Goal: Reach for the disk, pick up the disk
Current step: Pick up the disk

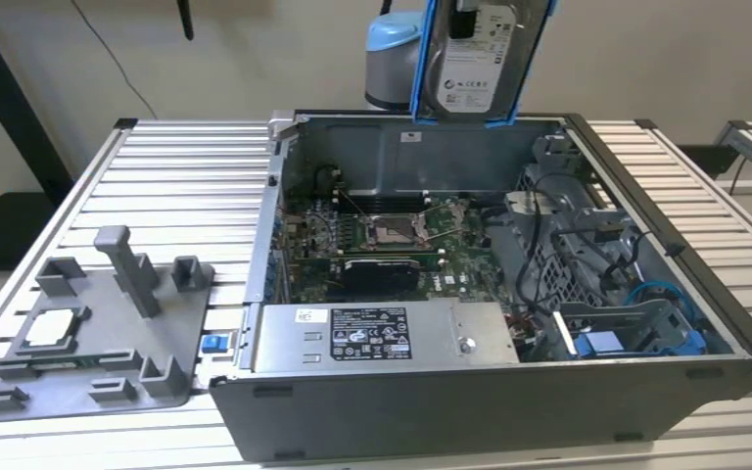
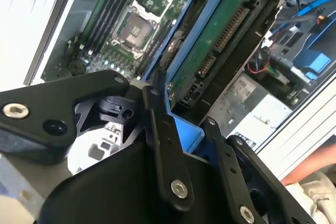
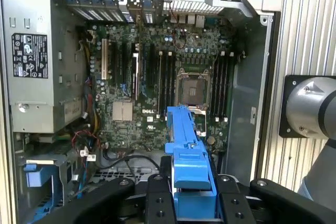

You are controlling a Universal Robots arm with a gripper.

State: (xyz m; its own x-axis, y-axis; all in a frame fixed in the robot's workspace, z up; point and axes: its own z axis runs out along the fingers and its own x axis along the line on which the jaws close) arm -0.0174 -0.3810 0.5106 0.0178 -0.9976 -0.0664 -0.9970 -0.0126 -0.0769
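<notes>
The disk (image 1: 478, 59), silver-grey with a white label and a bright blue bracket, hangs upright high above the back wall of the open computer case (image 1: 350, 411) in the exterior view. In the second wrist view my gripper (image 2: 181, 118) is shut on the disk (image 2: 210, 51), with its black fingers (image 2: 157, 129) pressing either side of the blue bracket and the green circuit side and connectors facing the camera. In the first wrist view the disk (image 3: 185, 145) shows edge-on as a blue strip between the closed fingers (image 3: 157, 198), above the motherboard (image 3: 157, 77).
The case holds a power supply (image 1: 376, 333), a CPU socket (image 1: 390, 230), cables and a fixed blue bracket (image 1: 611, 343). On the slatted table (image 1: 180, 176), at the exterior view's left, a grey fixture plate (image 1: 89, 362) carries a small square chip (image 1: 52, 326). The arm's blue-capped joint (image 1: 394, 59) stands behind the case.
</notes>
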